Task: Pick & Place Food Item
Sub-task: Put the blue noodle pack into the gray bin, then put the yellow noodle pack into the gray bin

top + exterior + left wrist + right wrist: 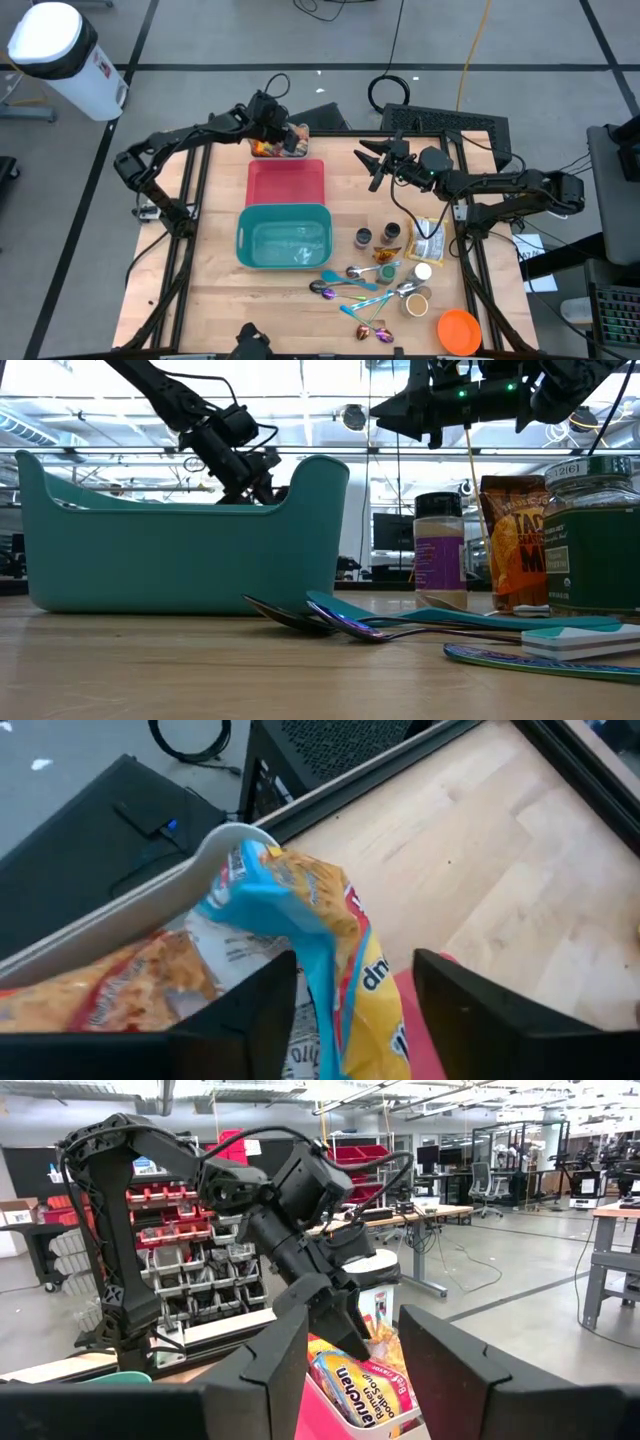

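The left gripper sits in the upper centre-left of the high view, over a white tray of snack packets at the table's far edge. Only the left wrist view shows its state: the two dark fingers stand apart on either side of a crinkled blue-and-yellow foil packet, with gaps visible on both sides, so nothing is clamped. The packet's print is partly legible there as "dn"; the right wrist view shows a similar packet with lettering that reads "Maruchan Ramen".

The right gripper hangs in the upper centre of the high view, off the table surface, fingers partly spread and empty.

The high view alone shows the layout: a flat pink rectangular tray just below the snack tray, then a teal plastic tub with rounded corners. To the right stand small jars, and iridescent metal spoons lie lower centre.

The low view adds a white-capped spice jar with a purple label, an orange pouch, and a green-labelled glass jar whose lid bears printed digits.
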`<state>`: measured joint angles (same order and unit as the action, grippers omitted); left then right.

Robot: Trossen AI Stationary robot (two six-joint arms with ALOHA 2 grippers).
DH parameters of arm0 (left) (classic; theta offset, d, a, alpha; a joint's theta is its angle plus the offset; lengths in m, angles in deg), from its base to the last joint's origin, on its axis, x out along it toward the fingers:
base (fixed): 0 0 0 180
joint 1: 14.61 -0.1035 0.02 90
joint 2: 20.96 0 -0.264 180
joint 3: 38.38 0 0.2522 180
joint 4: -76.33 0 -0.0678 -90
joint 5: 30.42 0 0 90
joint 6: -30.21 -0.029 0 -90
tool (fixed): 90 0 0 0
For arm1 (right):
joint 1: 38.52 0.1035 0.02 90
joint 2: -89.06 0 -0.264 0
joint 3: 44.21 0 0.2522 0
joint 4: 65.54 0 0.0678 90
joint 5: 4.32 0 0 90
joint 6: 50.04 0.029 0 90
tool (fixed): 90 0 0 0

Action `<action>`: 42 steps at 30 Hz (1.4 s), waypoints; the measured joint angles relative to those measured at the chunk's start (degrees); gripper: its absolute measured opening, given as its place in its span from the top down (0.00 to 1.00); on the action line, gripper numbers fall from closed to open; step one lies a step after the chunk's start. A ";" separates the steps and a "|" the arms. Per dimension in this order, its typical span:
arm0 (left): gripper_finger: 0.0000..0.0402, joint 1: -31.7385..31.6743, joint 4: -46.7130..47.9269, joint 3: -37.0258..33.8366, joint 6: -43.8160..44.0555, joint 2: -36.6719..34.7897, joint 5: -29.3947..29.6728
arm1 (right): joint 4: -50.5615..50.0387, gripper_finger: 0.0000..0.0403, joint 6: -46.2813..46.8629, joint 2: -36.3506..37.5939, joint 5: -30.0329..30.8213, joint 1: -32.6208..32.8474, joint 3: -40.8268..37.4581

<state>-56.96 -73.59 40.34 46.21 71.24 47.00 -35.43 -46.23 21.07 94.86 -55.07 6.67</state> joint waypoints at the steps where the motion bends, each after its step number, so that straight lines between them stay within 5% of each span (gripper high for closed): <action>1: 0.44 -0.32 1.51 0.86 -0.42 0.00 -0.18 | 0.00 0.62 0.00 0.00 -0.05 0.01 0.00; 10: 0.32 -2.78 11.03 8.01 -7.70 -1.89 -5.75 | -11.29 0.62 0.04 5.83 -0.21 0.12 0.02; 20: 0.32 -0.55 -7.52 0.16 -16.65 -17.22 -8.18 | -36.42 0.50 1.46 19.92 2.86 7.81 0.02; 26: 0.32 -0.48 -14.55 -9.03 -16.81 -25.61 -12.42 | -66.08 0.44 19.71 25.94 11.80 13.52 3.20; 33: 0.32 -1.02 -16.58 -16.09 -12.49 -28.98 -7.06 | -96.14 0.50 50.53 23.77 3.23 16.88 3.74; 42: 0.32 -0.91 -17.09 -16.78 -10.99 -27.64 -3.82 | -98.21 0.57 65.33 18.83 -6.79 17.41 -3.71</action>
<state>-57.87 -90.68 23.56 35.23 43.59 43.18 -133.64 19.10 39.90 88.07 -37.66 2.97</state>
